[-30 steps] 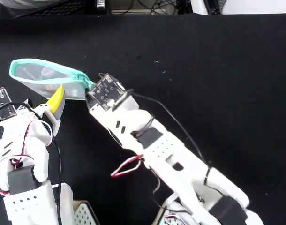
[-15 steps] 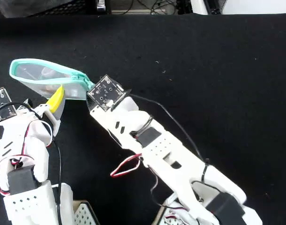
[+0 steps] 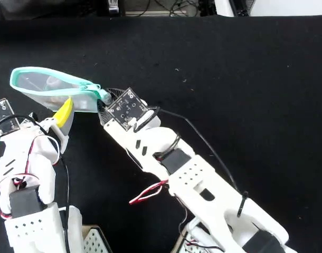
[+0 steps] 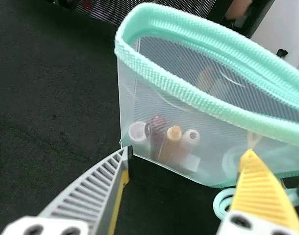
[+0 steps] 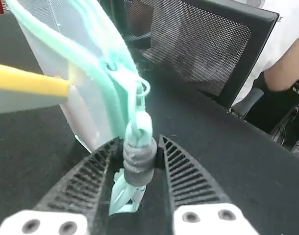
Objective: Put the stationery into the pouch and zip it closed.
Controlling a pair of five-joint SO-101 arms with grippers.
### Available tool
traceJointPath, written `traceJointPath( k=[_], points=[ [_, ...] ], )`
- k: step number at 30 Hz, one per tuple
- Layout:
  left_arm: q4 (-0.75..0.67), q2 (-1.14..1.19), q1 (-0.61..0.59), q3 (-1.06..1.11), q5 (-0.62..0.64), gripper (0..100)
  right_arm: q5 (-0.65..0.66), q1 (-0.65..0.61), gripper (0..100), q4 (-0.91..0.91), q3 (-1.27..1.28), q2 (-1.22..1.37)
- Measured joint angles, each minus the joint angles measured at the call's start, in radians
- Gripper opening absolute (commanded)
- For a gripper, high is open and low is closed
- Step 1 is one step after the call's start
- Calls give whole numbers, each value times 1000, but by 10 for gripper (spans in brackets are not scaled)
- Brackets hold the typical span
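Observation:
A translucent mesh pouch (image 3: 45, 87) with a mint zipper band stands at the table's far left, its mouth open. Several pens (image 4: 161, 139) lie inside it, caps toward the left wrist camera. My left gripper (image 3: 63, 113) grips the pouch's (image 4: 188, 112) lower end, with the grey finger on one side and the yellow finger (image 4: 255, 186) on the other. My right gripper (image 5: 138, 147) is shut on the zipper pull (image 5: 138, 159), a mint cord with a grey wrap. That pull (image 3: 104, 95) hangs at the pouch's right end.
The black table (image 3: 229, 79) stretches bare to the right and back of the pouch. The right arm (image 3: 187, 168) crosses the middle diagonally from the near edge. Beyond the table stands a mesh office chair (image 5: 188, 44).
The right arm has shifted slightly right and toward the near edge with the zipper pull in its grip. The pouch and the left arm stay almost where they were.

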Motion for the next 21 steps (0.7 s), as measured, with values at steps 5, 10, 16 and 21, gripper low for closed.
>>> traceJointPath(
  k=[5,10,16,21],
  points=[
    [0,0,0,0,0,347,0,0,11,0,8,-2],
    [0,0,0,0,0,347,0,0,11,0,25,-11],
    [0,0,0,0,0,349,60,-41,11,132,0,-140],
    [2,0,-37,-18,37,349,213,-107,11,411,-157,-215]
  ],
)
